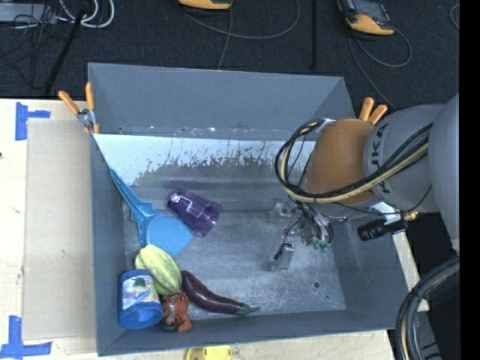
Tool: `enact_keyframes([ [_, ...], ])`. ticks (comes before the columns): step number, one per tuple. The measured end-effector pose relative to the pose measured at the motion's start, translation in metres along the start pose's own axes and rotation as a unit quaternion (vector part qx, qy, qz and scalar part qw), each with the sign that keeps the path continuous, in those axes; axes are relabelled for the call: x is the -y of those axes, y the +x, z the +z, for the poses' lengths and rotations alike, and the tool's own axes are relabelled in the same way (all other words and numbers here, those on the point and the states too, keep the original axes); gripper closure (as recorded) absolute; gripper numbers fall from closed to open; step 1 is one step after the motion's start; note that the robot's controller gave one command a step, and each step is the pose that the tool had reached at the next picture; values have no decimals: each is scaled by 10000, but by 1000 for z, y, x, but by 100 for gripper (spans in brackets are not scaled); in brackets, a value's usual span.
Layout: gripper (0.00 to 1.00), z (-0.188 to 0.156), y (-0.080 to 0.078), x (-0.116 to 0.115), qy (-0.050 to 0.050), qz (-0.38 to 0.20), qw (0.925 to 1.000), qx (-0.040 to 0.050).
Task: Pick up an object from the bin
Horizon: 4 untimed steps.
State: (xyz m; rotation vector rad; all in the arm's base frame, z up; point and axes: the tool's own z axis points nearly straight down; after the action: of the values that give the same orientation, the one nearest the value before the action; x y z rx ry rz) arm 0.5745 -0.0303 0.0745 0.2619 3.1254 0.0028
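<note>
The arm (pixel 420 163) enters the bin (pixel 225 111) from the right. The tool (pixel 283 255) points down at bare bin floor in the right half, close to the floor surface. Whether the tool is spread or pressed together cannot be determined from the camera view, as the orange wrist cover (pixel 337 163) and the cables mask much of it.

All loose things lie in the left half of the bin, well apart from the tool:

- Purple cup (pixel 193 211): on its side, left of centre, nearest to the tool.
- Dark purple eggplant (pixel 214 298): near the front wall, stem end (green) pointing right.
- Blue scoop (pixel 154 227): along the left wall, its round end just beside the cup.
- Green-yellow squash (pixel 159 268): touching the scoop's round end.
- Blue container (pixel 139 300) and small brown figure (pixel 177 311): in the front left corner, beside the squash.
</note>
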Motion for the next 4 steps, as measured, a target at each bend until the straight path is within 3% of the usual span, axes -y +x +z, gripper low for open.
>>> enact_keyframes([
  [1,0,-33,15,11,15,-175,9998,-85],
  [2,0,-61,-14,-24,8,294,9996,6],
  [3,0,-25,-2,-65,6,56,10000,-5],
  [4,0,-45,-2,-80,15,-179,9998,-64],
])
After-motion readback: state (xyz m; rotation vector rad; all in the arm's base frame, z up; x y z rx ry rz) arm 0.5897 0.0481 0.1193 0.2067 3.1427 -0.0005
